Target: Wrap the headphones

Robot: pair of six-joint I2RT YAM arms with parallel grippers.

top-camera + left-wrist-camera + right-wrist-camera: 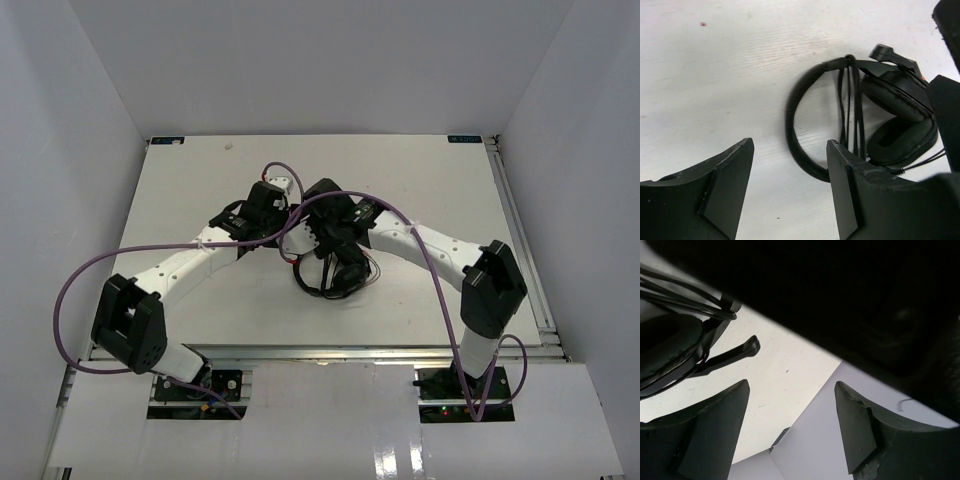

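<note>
From where I stand, the headphones (335, 272) lie about the middle of the table (420, 180), a little toward the near edge, with both arms leaning in over them. The left gripper (790, 145) has its jaws spread with only bare tabletop and a bit of the band's curve showing between them, so it grips nothing. The right gripper (791, 385) is also parted and empty. In the top view the headset sits at roughly 4 o'clock from the left wrist and close to 6 o'clock from the right wrist. The right wrist hangs almost over it, so I'd call the right arm the nearer one. In the left wrist's view the headband (792, 110) arches out toward 9 o'clock, and its lower end passes behind the right-hand finger. The earcups (900, 140) are bunched at 3 o'clock. Several strands of cord (852, 100) run across the arch from 12 to 6 o'clock, hooked over the top of the band. The right wrist sees a cup, the cord and the stubby boom all off at 9 to 10 o'clock, outside its jaws. A few thin strands trail out past the cups toward 3 o'clock. My guess is that most of the wrap is laid, and that the coming move depends on reaching that loose tail on the cup side, which the right arm faces.
</note>
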